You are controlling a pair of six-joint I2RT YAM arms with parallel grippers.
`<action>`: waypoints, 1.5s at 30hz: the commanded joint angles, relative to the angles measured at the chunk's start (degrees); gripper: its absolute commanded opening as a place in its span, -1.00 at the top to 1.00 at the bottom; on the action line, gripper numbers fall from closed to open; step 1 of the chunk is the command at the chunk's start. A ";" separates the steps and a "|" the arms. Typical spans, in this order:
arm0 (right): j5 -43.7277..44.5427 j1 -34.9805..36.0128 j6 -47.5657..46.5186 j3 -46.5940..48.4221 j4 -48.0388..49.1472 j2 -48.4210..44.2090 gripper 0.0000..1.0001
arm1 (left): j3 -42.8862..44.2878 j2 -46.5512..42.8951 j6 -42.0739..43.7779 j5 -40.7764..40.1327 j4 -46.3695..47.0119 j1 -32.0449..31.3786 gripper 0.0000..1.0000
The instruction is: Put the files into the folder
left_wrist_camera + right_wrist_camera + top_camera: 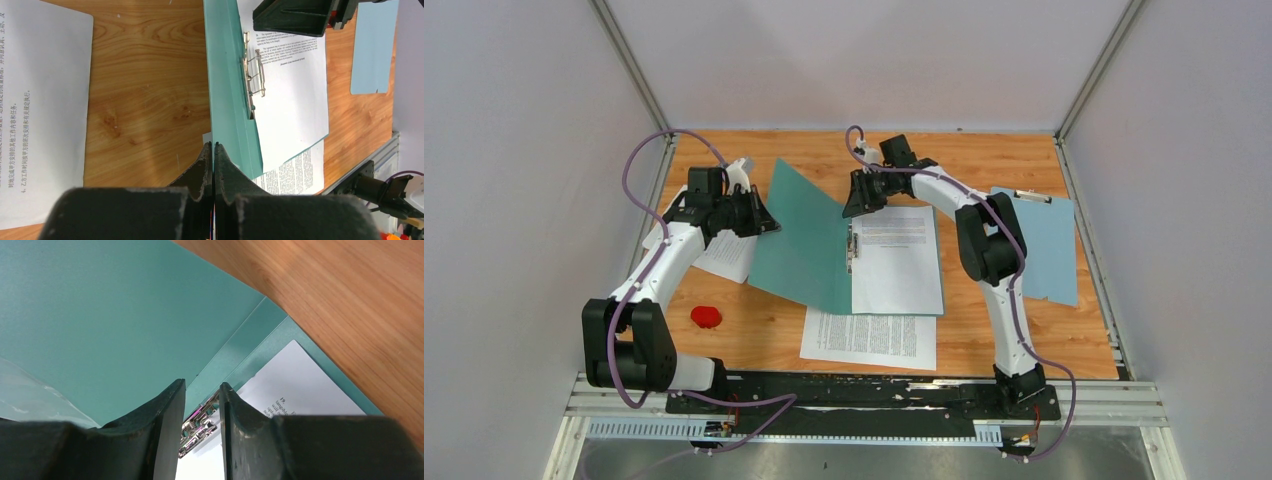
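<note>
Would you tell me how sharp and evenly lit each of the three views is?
Top external view: even light, soft shadows, print on the white printed sheet inside the teal card folder too small to read. Left wrist view: left hand blurred up close, print beyond sharp. Right wrist view: right hand soft, small metal fastener out of focus.

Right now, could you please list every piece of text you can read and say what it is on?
"19": on the sheet lying in the folder; its other print is too small.
"4.": starts a line of Chinese on the left sheet; it reads "乙方工作时间按甲方的班次安排和有关规定执行".
The front sheet: print too small.
No text on the folder or the clipboard.
</note>
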 commanded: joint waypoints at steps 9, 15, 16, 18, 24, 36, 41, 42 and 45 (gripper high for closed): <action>-0.01 1.06 -2.75 3.98 -2.24 3.46 0.30 | -0.24 -1.99 0.50 1.22 0.96 -0.44 1.00; -1.03 1.14 -3.24 3.55 -2.57 3.25 0.34 | -0.34 -1.97 0.51 1.14 1.03 -0.42 1.00; -1.24 1.19 -3.45 3.41 -2.60 3.02 0.36 | -0.30 -2.03 0.43 1.12 1.04 -0.40 1.00; -1.91 1.15 -3.72 3.21 -2.81 2.56 0.40 | -0.24 -1.96 0.42 1.06 1.03 -0.41 1.00; -4.04 1.75 -5.15 0.88 -3.15 -0.75 0.48 | -0.23 -1.84 0.39 0.81 0.85 -0.42 1.00; -2.86 6.18 -7.98 -14.00 -3.32 -14.01 0.38 | -0.67 -2.30 0.07 0.64 0.99 -0.46 1.00; -0.53 7.09 -3.46 -18.21 -3.10 -18.64 0.32 | -0.76 -2.50 -0.07 0.67 0.85 -0.45 1.00; -0.41 7.33 -2.47 -18.85 -2.84 -19.74 0.31 | -0.76 -2.58 -0.18 0.51 0.76 -0.45 1.00; 3.93 7.97 2.93 -19.93 -3.57 -21.97 0.31 | -0.83 -2.61 -0.48 0.40 0.73 -0.45 1.00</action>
